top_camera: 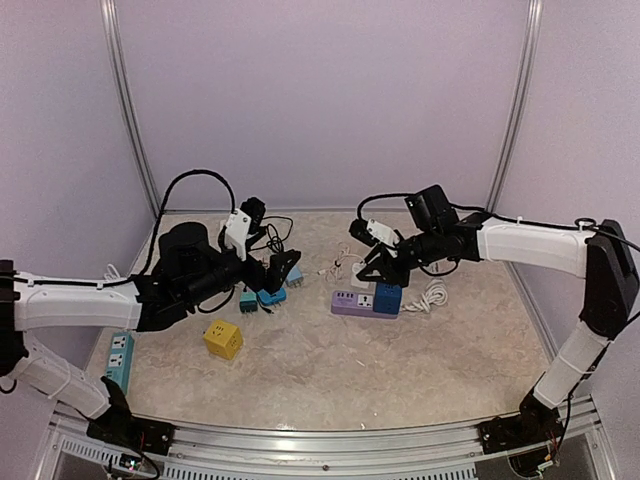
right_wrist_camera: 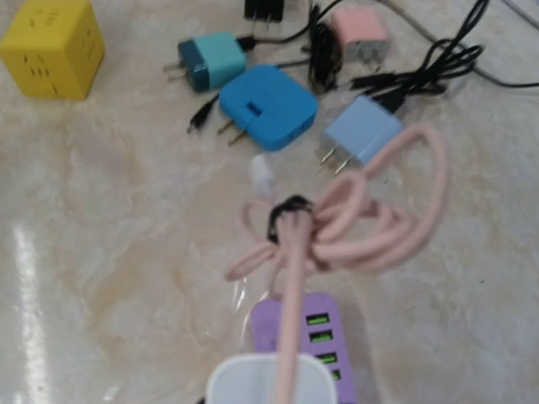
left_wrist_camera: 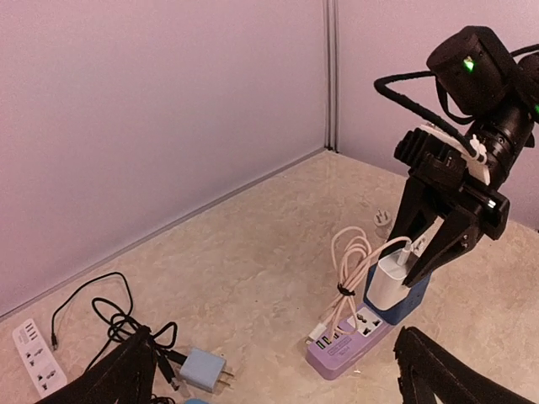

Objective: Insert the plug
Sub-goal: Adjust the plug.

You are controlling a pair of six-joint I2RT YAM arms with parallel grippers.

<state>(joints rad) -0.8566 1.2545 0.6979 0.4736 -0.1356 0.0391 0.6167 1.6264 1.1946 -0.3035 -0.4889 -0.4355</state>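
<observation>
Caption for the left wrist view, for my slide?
Right end effector grips the white charger at the purple power strip, coiled cable draped beside it.

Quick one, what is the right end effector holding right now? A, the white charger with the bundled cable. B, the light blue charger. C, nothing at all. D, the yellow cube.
A: the right end effector is closed on the white charger, just above the purple power strip, while the yellow cube lies well away from it, untouched.
</observation>
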